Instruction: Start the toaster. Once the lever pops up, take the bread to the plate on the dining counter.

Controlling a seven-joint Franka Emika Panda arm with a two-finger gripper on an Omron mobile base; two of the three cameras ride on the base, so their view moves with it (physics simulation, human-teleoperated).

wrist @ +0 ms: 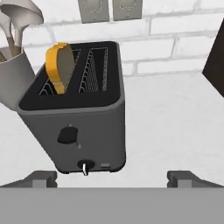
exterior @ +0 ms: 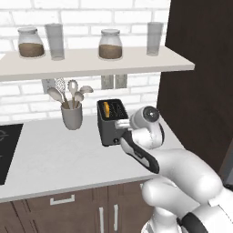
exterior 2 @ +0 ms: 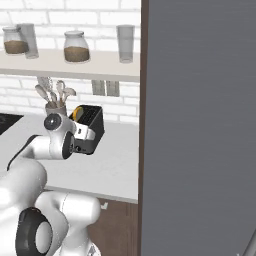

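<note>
Hand view: the toaster [wrist: 76, 109] stands on the kitchen counter [wrist: 175, 127] beside the utensil cup [wrist: 11, 83], and the bread [wrist: 59, 68] juts up from its left slot. The gripper [wrist: 111, 179] faces the toaster's front, its fingers [wrist: 41, 178] spread wide and holding nothing. The lever [wrist: 68, 134] looks unpressed, though it's small. Toasting, pickup and delivery to the plate all seem left.
</note>
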